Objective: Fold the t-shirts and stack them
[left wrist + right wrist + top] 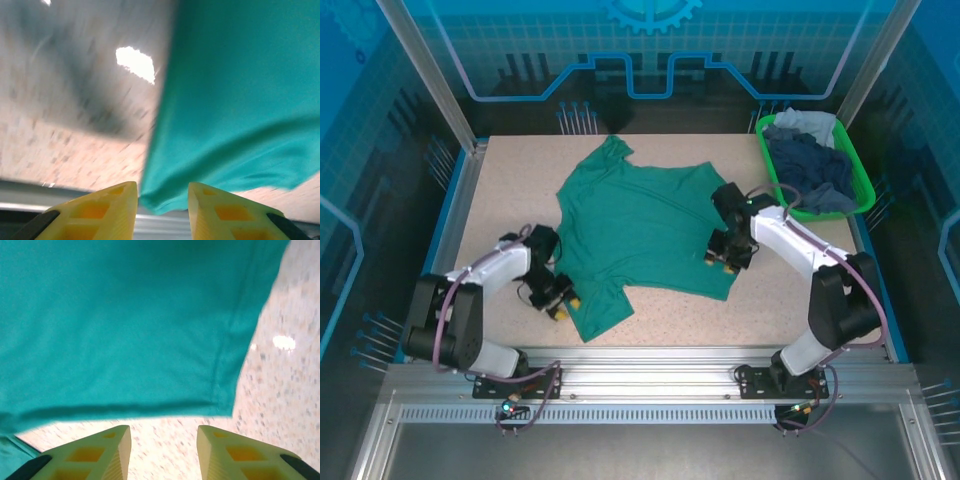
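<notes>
**Table (pixel 510 190) with teal t-shirt (pixel 640 225) spread out, one gripper at each near side**

The speckled table is seen from above, and the teal t-shirt is laid across its middle. The cloth is opened out nearly flat, with one narrow part reaching toward the far edge and one corner drawn toward the near edge, left of centre.

At the far right corner a bright green basket (pixel 772 165) is set on the table, well apart from the teal shirt. Navy t-shirts (pixel 810 165) are heaped in it, and a pale grey-blue t-shirt (pixel 805 122) is bunched at its far end.

The left gripper (pixel 563 303) is placed low at the near left edge of the teal shirt. In the left wrist view (pixel 161 187) its yellow fingers (pixel 105 210) are parted by a narrow gap, and a folded edge of the teal cloth (pixel 240 100) is seen in that gap. The cloth is not yet pinched, though the view is blurred.

The right gripper (pixel 725 262) is placed at the right edge of the shirt. In the right wrist view (pixel 164 429) its fingers (pixel 100 455) are held partly apart over bare table, with nothing between them. The stitched hem of the teal cloth (pixel 125 330) lies just beyond the tips.
</notes>
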Robot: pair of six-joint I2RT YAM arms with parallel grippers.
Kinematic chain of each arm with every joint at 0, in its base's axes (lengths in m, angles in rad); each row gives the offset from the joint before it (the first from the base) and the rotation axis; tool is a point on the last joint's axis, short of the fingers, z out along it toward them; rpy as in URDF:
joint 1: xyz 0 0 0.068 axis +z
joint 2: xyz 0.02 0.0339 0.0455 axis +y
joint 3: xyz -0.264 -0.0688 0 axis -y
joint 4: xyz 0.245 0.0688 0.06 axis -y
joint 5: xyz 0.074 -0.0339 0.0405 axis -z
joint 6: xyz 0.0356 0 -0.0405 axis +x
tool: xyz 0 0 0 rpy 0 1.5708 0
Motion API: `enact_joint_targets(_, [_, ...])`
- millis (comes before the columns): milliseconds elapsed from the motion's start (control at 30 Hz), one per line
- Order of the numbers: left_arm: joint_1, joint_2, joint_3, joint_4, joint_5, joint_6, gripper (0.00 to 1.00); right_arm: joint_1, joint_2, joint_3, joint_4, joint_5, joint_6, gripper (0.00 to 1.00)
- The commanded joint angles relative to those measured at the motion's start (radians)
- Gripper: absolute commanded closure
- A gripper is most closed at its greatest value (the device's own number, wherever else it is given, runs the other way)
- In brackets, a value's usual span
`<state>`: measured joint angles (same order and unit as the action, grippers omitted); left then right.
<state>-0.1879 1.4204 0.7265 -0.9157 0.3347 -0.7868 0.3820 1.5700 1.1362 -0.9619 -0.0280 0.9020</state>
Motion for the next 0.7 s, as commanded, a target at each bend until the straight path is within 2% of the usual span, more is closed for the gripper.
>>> enact_joint_targets(0, [-0.053, -0.078, -0.032, -0.023, 0.050, -0.024, 0.63, 0.019, -0.057, -0.074, -0.018, -0.060, 0.032, 0.59])
enact_joint_targets(200, [-0.147, -0.037, -0.042, -0.002, 0.062, -0.037, 0.60, 0.020, -0.086, -0.151, 0.008, -0.087, 0.027, 0.58])
enact_joint_targets(467, [-0.221, 0.075, -0.073, 0.105, 0.076, -0.043, 0.67, 0.013, -0.106, -0.195, 0.000, -0.065, 0.059, 0.58])
enact_joint_targets(667, [-0.260, 0.142, -0.050, 0.114, 0.033, -0.020, 0.75, 0.001, -0.108, -0.223, 0.022, -0.076, 0.071, 0.58])
